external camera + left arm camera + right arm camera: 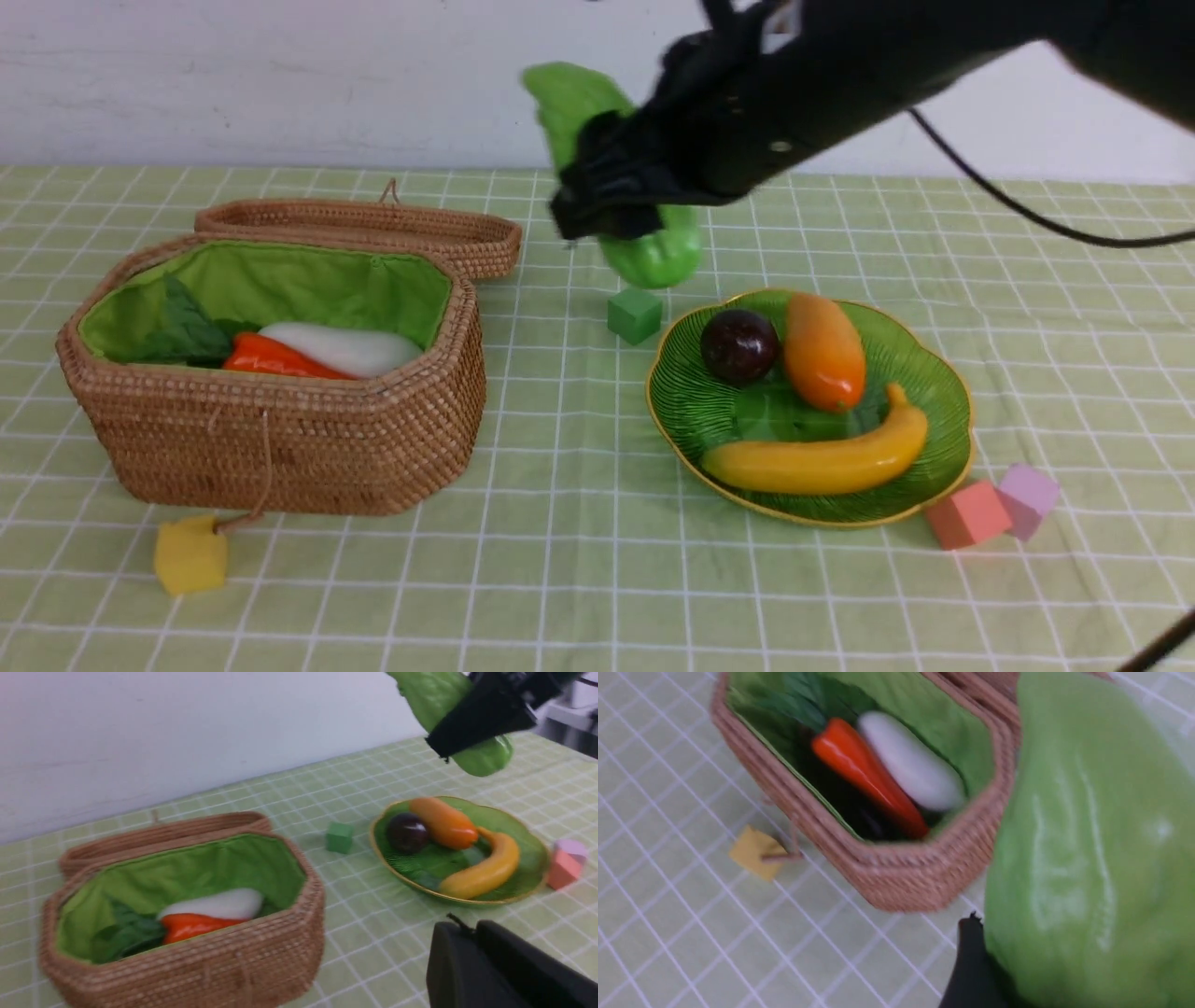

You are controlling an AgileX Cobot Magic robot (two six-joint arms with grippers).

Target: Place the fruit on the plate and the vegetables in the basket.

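One gourd [653, 252] is clamped in the right gripper [607, 201], held aloft; basket [280, 439] below-left, plate [934, 373] below-right. Left gripper [472, 952] is closed.

Even, bright overhead light is falling across all views, casting only soft shadows under the plate [943, 392] and basket [280, 448]. Motion blur is smearing the right arm [794, 84] in front view and the gourd [1087, 849] in right wrist view. Glossy highlights are showing on the banana [822, 462].
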